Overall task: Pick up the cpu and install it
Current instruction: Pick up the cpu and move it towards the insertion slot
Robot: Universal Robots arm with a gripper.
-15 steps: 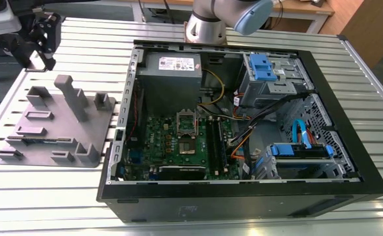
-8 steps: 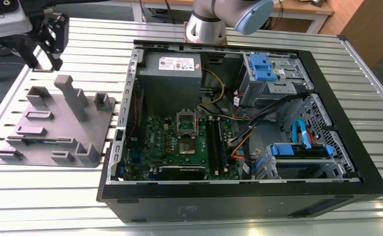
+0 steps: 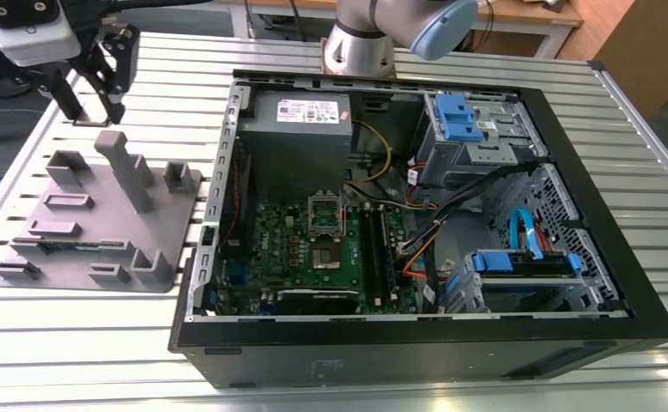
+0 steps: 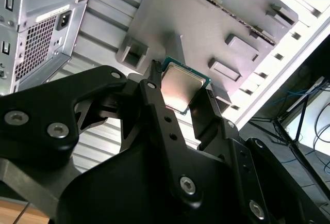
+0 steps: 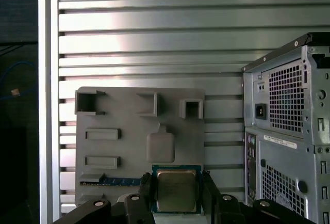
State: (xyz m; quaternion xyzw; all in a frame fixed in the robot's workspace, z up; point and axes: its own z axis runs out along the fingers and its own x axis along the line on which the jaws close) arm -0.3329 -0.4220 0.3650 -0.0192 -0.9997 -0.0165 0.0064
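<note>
1. Gripper [image 4: 180,88] jaws are clamped on the cpu [image 4: 181,85], one black finger [image 4: 154,87] against each of two opposite edges. Its shiny metal top faces the camera in both wrist views.
2. In the first wrist view the cpu [image 5: 176,190] hangs between the fingers [image 5: 146,193], with the grey plastic holder [image 5: 118,146] lying on the slatted table behind it.
3. From the exterior view, the gripper [image 3: 91,110] sits above the far end of the holder [image 3: 94,215], at that view's upper left, apart from its upright posts.
4. An open computer case [image 3: 609,172] lies flat on the aluminium table [image 3: 36,343], just beside the holder on the exterior view's right.
5. Inside it, the green motherboard [image 3: 311,249] shows its metal-framed socket [image 3: 326,216], well apart from the gripper.
</note>
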